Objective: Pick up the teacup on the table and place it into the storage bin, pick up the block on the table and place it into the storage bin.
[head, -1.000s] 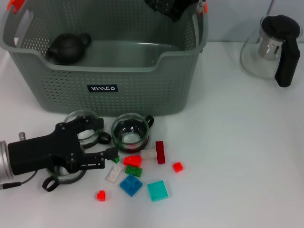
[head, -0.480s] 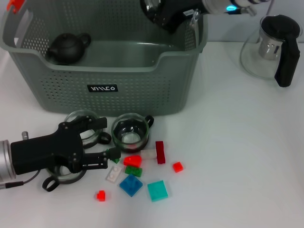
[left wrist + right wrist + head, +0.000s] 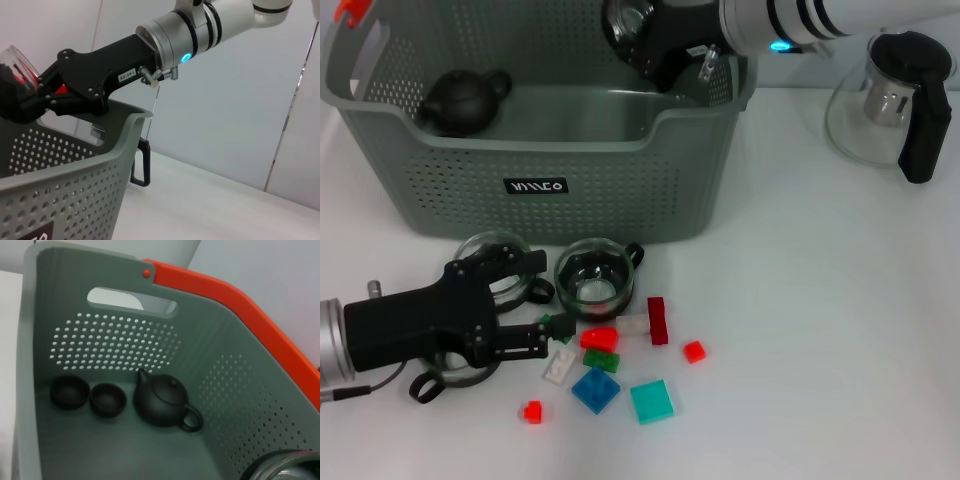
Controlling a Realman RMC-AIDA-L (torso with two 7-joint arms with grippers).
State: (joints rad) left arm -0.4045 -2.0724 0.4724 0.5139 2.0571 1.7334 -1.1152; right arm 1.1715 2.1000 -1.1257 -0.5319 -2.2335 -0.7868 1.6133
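the storage bin (image 3: 535, 150) fills the far left of the table (image 3: 820, 330), and the right gripper (image 3: 640, 40) hangs over its far right corner, above the rim. its jaws are clenched on a glass teacup (image 3: 630, 28), which sits between them over the bin's inside; the left wrist view shows the same glass cup (image 3: 12, 62) at the tip of that black gripper (image 3: 30, 95), above the bin wall (image 3: 65, 170). below those jaws, on the bin floor, the right wrist view shows a dark teapot (image 3: 162, 402) with two small dark cups (image 3: 90, 396) just beside it, and the glass cup's rim (image 3: 280, 467) at the frame's edge. a glass teapot with a black handle (image 3: 895, 100) stands on the table off to the right of the right gripper, outside the bin.

the left gripper (image 3: 555, 320) hovers above the table in front of the bin, jaws released, with a small green block (image 3: 561, 327) below the tip of the nearer finger. a glass cup (image 3: 594, 277) stands just beyond the jaws, another glass cup (image 3: 500, 262) partly under the far finger. past the tips lie a red block (image 3: 599, 338), a dark red block (image 3: 657, 320), a white block (image 3: 558, 366), a blue block (image 3: 594, 389) and a teal block (image 3: 651, 401).
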